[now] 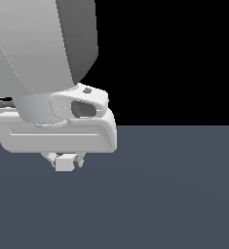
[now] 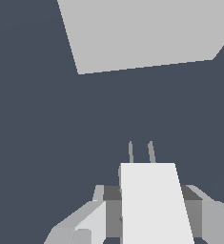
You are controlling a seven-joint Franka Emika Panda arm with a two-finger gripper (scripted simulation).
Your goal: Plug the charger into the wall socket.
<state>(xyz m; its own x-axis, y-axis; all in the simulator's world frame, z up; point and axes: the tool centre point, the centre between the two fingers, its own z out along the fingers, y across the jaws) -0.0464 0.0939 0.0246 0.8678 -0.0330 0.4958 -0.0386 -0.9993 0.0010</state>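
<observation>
The charger (image 2: 154, 202) is a small white block with two thin prongs (image 2: 141, 152) sticking out of its far end. My gripper (image 2: 151, 209) is shut on the charger, one finger (image 2: 112, 209) pressed against each side. In the exterior view the charger (image 1: 66, 163) shows as a small pale block between the fingers under the big white hand (image 1: 57, 131), held above the dark floor. The wall socket (image 2: 142, 33) appears in the wrist view as a large flat light-grey panel ahead of the prongs, with a gap between them. Its centre dots are out of sight.
A dark blue-grey floor (image 1: 174, 194) fills the lower half of the exterior view, with black background above. The arm's thick white link (image 1: 43, 44) covers that view's upper left and hides whatever is behind it.
</observation>
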